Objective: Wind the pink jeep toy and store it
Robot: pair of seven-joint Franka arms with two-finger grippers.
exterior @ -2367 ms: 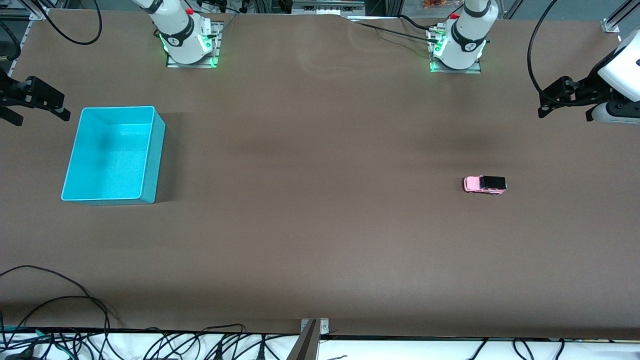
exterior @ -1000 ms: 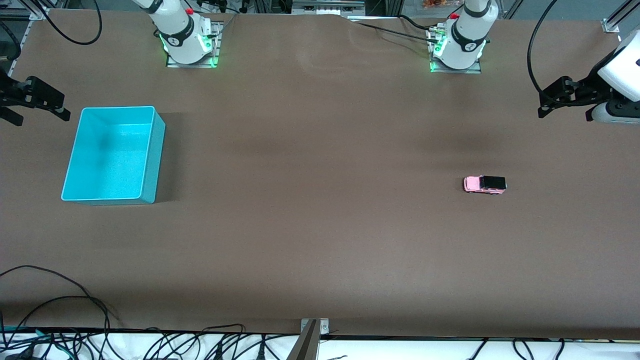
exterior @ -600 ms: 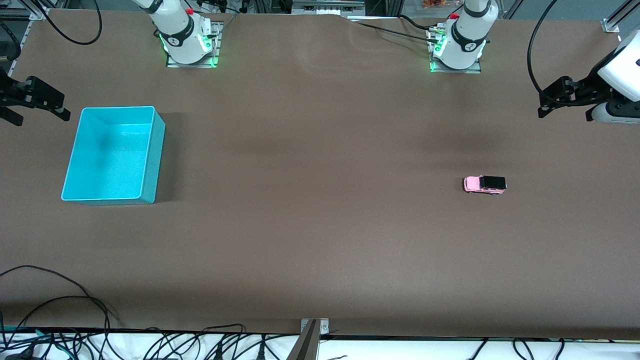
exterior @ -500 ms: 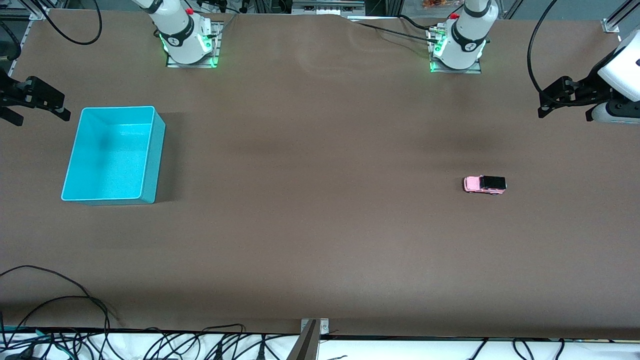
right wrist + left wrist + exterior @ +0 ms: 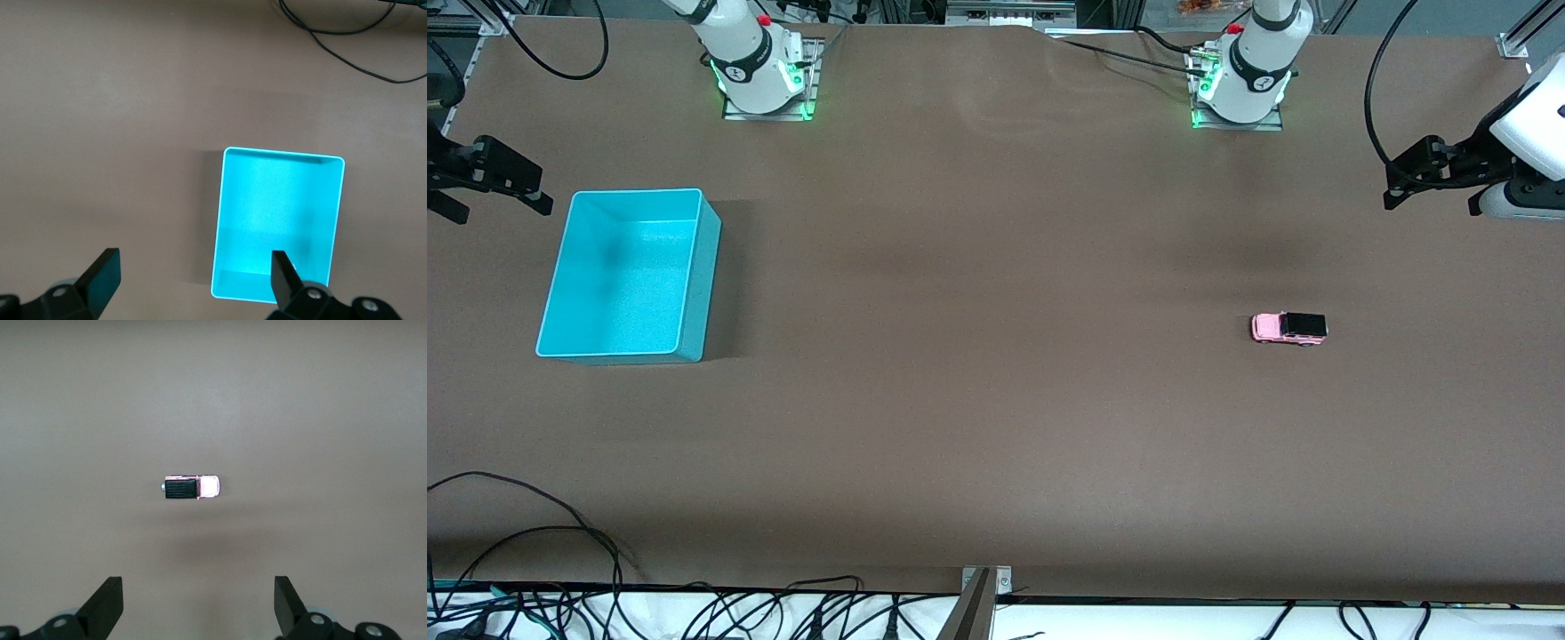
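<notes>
Front view: nothing has shifted over the last moments; both arms stay parked high at the counter's ends, so the job has not begun and winding and storing are both yet to come. The small boxy pink jeep toy with a black roof [image 5: 1289, 327] sits on the matte brown counter [image 5: 996, 418], toward the left arm's end. The left gripper [image 5: 1405, 182] hangs over that end, its fingers spread and empty. The right gripper [image 5: 482, 182] hangs by the open rectangular turquoise plastic bin [image 5: 627, 276].

Left wrist view: the jeep [image 5: 191, 488] lies well apart from the black fingers [image 5: 105, 608], centred ahead of their wide gap.

Right wrist view: the smooth-walled, empty bin [image 5: 278, 227] lies ahead of the spread fingers [image 5: 101, 278], one fingertip overlapping its rim in the picture.
</notes>
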